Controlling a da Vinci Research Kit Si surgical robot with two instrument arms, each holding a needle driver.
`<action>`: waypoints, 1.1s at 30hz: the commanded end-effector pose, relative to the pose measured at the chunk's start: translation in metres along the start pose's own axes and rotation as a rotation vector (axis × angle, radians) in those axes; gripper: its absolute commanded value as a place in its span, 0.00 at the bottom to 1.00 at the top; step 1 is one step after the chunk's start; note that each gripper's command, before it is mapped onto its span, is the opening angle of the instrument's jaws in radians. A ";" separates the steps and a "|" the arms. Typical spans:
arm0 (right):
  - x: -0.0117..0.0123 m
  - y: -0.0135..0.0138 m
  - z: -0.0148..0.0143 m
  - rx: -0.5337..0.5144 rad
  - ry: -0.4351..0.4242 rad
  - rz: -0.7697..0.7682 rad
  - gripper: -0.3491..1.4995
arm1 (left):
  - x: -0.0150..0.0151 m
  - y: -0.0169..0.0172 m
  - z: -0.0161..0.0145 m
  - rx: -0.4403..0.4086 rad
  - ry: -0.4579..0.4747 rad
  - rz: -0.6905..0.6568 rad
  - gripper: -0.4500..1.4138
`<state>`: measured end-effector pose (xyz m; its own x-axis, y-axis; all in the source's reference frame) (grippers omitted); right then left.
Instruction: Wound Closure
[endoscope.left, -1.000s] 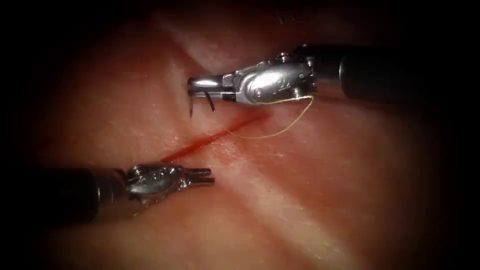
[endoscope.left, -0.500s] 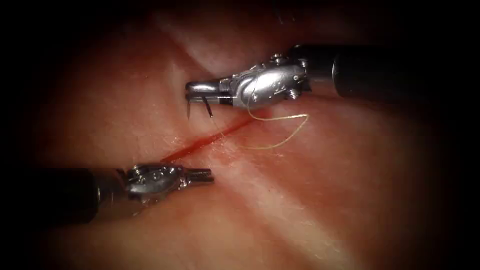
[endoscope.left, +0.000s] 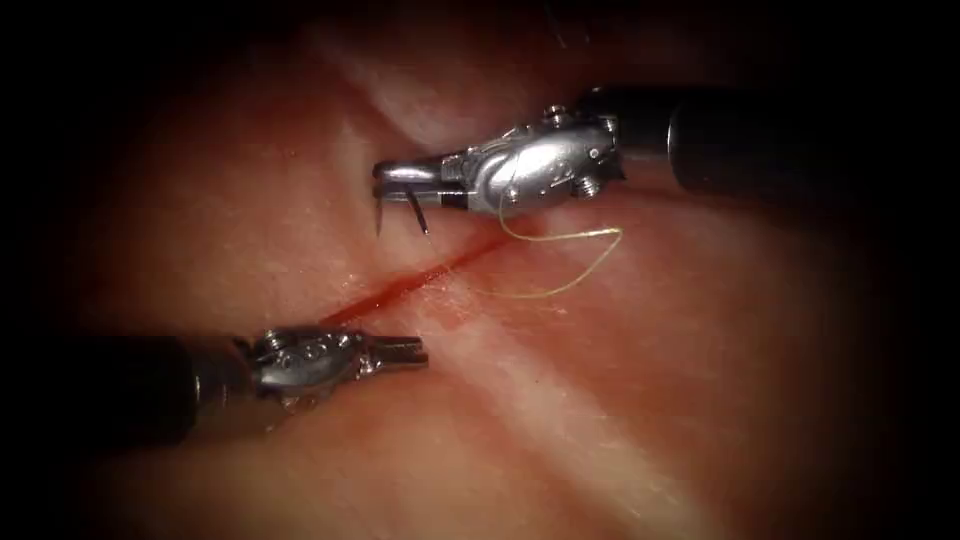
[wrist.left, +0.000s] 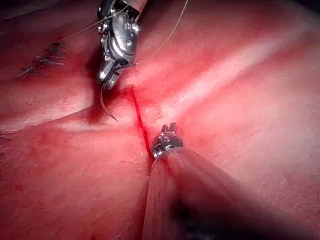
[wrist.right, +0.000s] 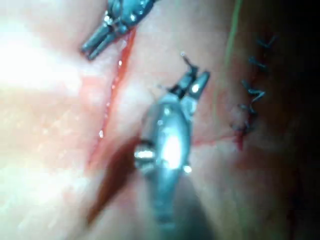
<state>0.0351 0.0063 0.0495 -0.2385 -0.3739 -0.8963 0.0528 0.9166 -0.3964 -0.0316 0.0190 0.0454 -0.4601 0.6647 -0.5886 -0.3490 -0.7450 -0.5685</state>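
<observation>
The endoscope looks down from above and in front; each wrist camera looks along its shaft from close, all sharing the cut (endoscope.left: 420, 283) at centre

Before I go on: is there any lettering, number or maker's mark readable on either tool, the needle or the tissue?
None: no readable text.
Right tool: bare metal, no marking legible; jaws shut on the needle near its middle, needle clear of the tissue, left of the cut.
Left tool: no marking legible; holds nothing.
Thread: plain.

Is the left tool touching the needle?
Apart. The endoscope view shows the left tool far from the needle, which the right tool holds.
</observation>
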 end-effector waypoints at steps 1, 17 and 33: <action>-0.0005 0.0004 0.0007 -0.001 0.002 -0.003 0.00 | -0.0002 -0.0001 0.0008 -0.001 0.001 0.000 0.27; 0.0003 0.0009 -0.0001 0.000 0.001 -0.025 0.00 | -0.0002 -0.0001 0.0008 -0.001 0.001 0.000 0.27; -0.0025 -0.0009 0.0013 0.001 0.026 -0.084 0.00 | -0.0002 -0.0001 0.0008 -0.001 0.001 0.000 0.27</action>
<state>0.0361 0.0057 0.0517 -0.2654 -0.4432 -0.8562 0.0342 0.8832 -0.4677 -0.0316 0.0190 0.0453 -0.4602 0.6646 -0.5886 -0.3487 -0.7450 -0.5686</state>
